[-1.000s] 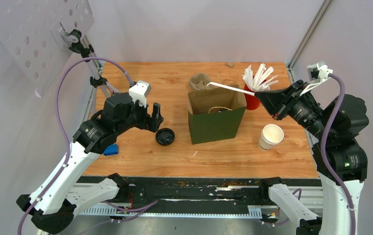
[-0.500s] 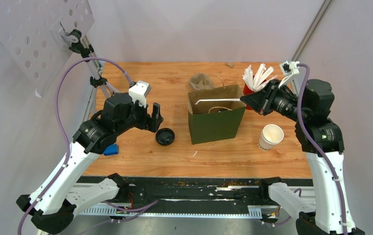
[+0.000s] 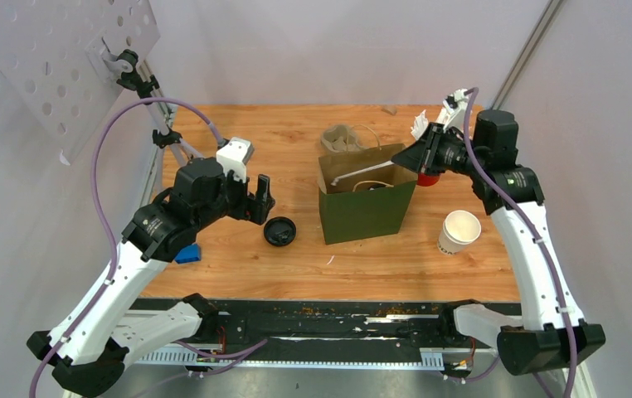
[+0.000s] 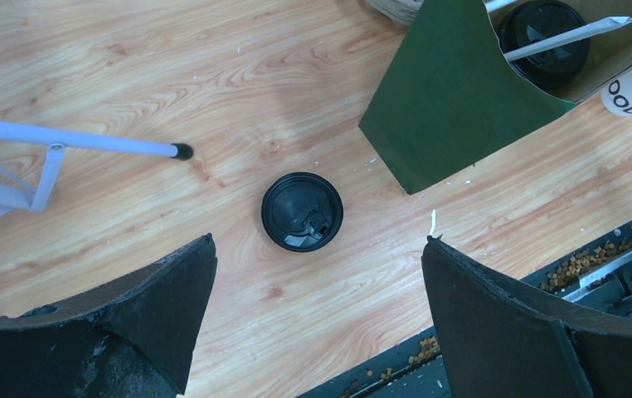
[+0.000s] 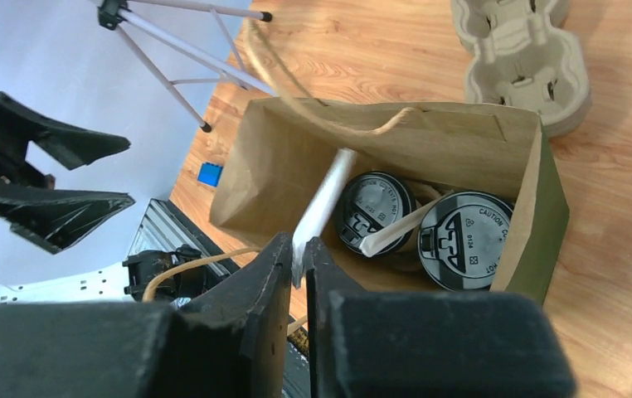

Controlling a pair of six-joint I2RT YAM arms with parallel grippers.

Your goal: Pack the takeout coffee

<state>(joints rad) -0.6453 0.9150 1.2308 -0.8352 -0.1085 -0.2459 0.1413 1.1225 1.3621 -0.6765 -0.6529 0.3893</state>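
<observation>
Two takeout coffee cups with black lids [image 5: 376, 211] [image 5: 464, 240] stand inside the green paper bag [image 3: 367, 211]; one lid also shows in the left wrist view [image 4: 545, 29]. A white stirrer [image 5: 396, 228] lies across them. My right gripper [image 5: 300, 245] is shut on another white stirrer [image 5: 325, 203] and holds it over the bag's right rim, in the top view [image 3: 408, 160], with its far end down in the bag. My left gripper [image 3: 260, 199] is open and empty above a loose black lid [image 4: 302, 211] on the table left of the bag.
An open white cup without a lid [image 3: 459, 230] stands right of the bag. The red stirrer cup [image 3: 427, 177] is mostly hidden behind my right gripper. A grey pulp carrier [image 3: 342, 137] lies behind the bag. A perforated panel on a stand [image 3: 64, 58] is at back left.
My right arm has swung left and back with the stirrer, tilting its far end down into the bag. The left arm has not moved.
</observation>
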